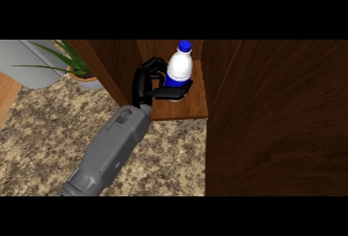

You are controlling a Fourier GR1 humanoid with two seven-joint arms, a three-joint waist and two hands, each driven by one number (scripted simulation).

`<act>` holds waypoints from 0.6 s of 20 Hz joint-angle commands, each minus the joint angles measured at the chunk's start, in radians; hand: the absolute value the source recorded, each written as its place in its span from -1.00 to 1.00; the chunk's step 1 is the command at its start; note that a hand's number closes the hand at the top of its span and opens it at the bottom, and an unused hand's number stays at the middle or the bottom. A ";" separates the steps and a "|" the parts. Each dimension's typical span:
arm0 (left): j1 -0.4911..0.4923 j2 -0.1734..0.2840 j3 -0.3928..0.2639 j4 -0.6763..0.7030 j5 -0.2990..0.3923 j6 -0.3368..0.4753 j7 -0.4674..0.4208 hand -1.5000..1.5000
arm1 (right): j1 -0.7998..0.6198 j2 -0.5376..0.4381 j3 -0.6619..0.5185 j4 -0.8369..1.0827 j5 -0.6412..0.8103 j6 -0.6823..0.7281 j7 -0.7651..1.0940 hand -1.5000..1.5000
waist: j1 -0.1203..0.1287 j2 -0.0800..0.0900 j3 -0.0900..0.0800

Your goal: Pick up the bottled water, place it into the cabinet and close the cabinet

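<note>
One bottled water [179, 64] in one hand [151, 82], inside one cabinet [190, 108].

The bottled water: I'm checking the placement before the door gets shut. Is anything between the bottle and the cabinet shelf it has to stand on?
Nothing visible is. The bottled water is upright inside the open cabinet, over the wooden shelf, with the left hand curled round its lower part. Whether its base touches the shelf is hidden.

One head view looks steeply down onto the cabinet and carpet [41, 138].

No readable text, bottled water [179, 64] label blank (plain blue band)
</note>
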State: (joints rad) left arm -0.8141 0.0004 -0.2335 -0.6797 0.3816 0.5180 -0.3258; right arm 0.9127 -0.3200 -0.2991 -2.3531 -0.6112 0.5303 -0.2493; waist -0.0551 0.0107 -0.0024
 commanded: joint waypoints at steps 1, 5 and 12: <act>-0.076 0.000 -0.017 0.085 0.049 0.038 -0.036 1.00 | 0.017 0.003 0.019 -0.142 -0.118 -0.043 0.083 -1.00 | 0.000 0.002 0.000; -0.110 0.000 0.028 0.176 0.026 -0.001 -0.105 1.00 | 0.013 -0.007 -0.025 -0.119 -0.150 -0.030 0.060 -1.00 | 0.008 0.001 0.000; -0.227 0.000 0.029 0.345 -0.003 0.055 -0.142 -1.00 | -0.002 -0.031 -0.020 -0.128 -0.148 -0.028 0.061 -1.00 | -0.014 0.012 0.000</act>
State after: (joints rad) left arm -1.0132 0.0001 -0.2008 -0.4098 0.3955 0.5673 -0.4264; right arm 0.8894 -0.3366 -0.3073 -2.3394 -0.6412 0.5376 -0.2516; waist -0.0653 0.0173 -0.0020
